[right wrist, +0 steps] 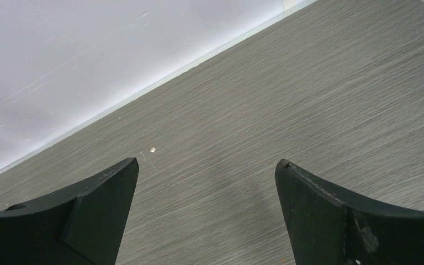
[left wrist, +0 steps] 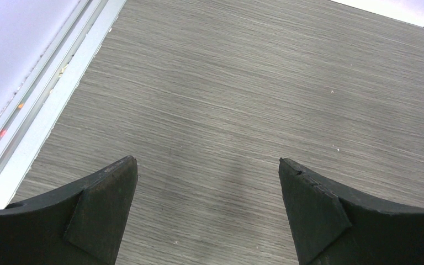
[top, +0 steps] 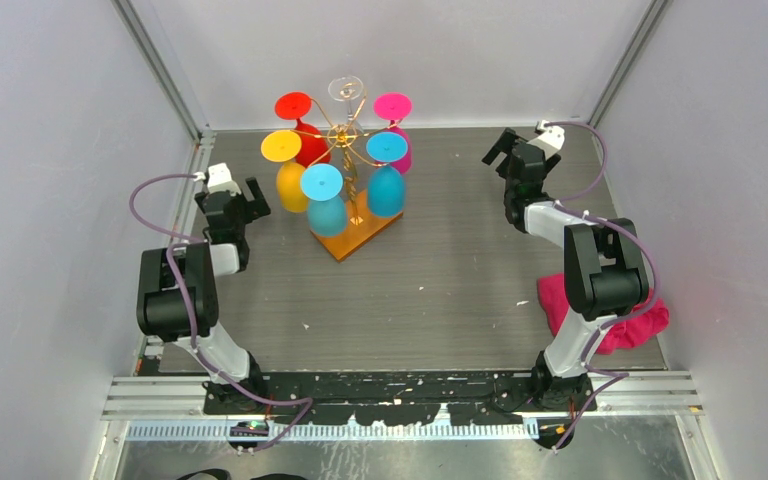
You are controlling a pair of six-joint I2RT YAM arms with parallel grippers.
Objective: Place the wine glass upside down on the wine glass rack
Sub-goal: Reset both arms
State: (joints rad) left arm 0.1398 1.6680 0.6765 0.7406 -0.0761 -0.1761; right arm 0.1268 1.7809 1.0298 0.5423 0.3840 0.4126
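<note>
Showing both end effectors empty, jaws spread wide: left gripper [left wrist: 207, 165] and right gripper [right wrist: 206, 164] hover over the grey table [top: 440, 280]. Between them, toward the far wall, the wine glass rack [top: 345, 243] carries five coloured glasses [top: 322, 195] and, rearmost, the clear wine glass [top: 345, 89], all foot-up.
</note>
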